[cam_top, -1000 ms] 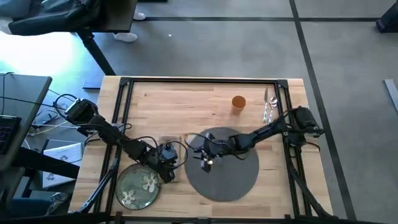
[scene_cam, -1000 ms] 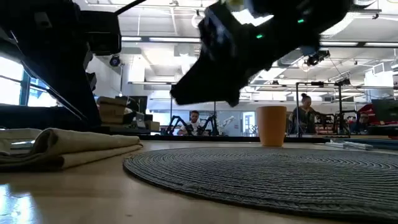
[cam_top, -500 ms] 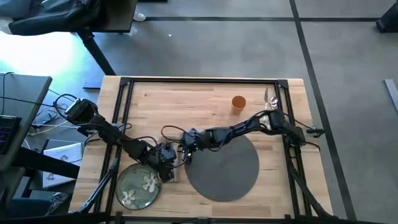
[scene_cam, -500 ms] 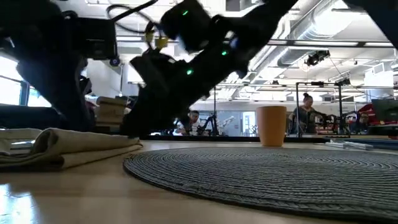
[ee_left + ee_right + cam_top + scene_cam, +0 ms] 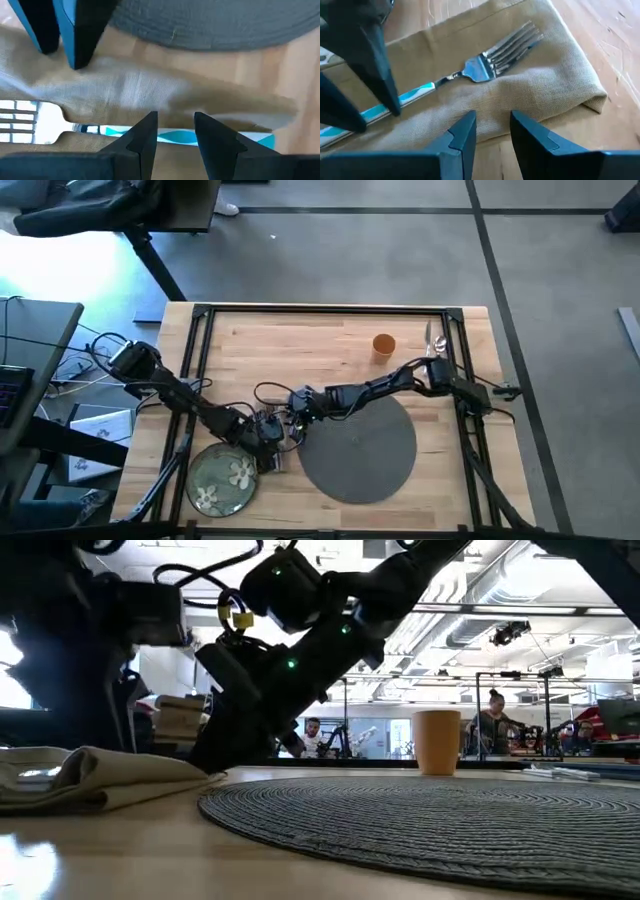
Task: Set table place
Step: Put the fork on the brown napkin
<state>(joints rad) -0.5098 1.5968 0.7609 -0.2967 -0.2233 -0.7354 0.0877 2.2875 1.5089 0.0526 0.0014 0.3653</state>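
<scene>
The tan napkin (image 5: 535, 95) lies folded on the table just left of the round grey placemat (image 5: 360, 445), with the fork (image 5: 487, 67) on top of it. My left gripper (image 5: 172, 142) hangs open over the fork's blue handle (image 5: 175, 134). My right gripper (image 5: 492, 132) is open at the napkin's folded edge (image 5: 510, 107) on the placemat side. In the low view it comes down at the napkin's end (image 5: 205, 772). The green plate (image 5: 220, 478) sits near the front edge, left of the placemat. The orange cup (image 5: 383, 346) stands farther back. My left gripper points down at the fork's handle (image 5: 415, 92), its two fingertips (image 5: 394, 107) one behind the other along it; whether they touch it I cannot tell. My right gripper slants down from the table's right at the napkin's edge; whether it touches the cloth I cannot tell.
More cutlery (image 5: 432, 352) lies at the back right by the table frame. Both arms' cables crowd the spot over the napkin. People and equipment show in the room behind the table in the low view.
My right gripper has swung from above the placemat toward the table's left edge and come down to the napkin beside my left gripper.
</scene>
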